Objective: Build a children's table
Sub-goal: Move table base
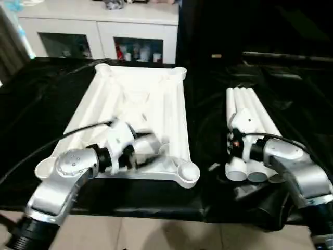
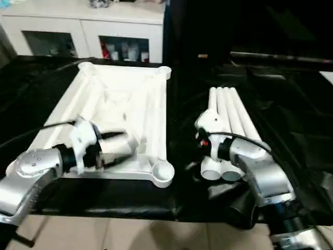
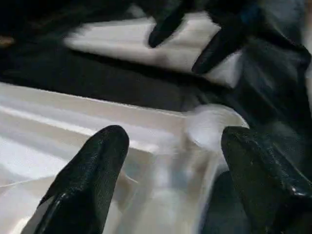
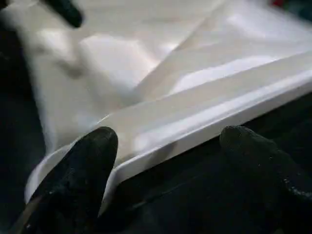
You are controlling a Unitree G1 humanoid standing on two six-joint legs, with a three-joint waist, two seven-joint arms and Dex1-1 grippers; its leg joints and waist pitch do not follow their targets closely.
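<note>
The white tabletop lies upside down on the black cloth, ribs up, with a round socket at its near right corner. Several white tubular legs lie bundled to its right. My left gripper hovers open over the tabletop's near edge, aimed at that socket. My right gripper is open too; its wrist sits over the legs' near ends, and it faces the tabletop's right rim. Neither holds anything. The right gripper's black fingertips appear beyond the socket in the left wrist view.
A black cloth covers the work table. A white cabinet with glass doors stands behind it. Tiled floor lies below the table's near edge. A black cable runs across the tabletop's left side to my left wrist.
</note>
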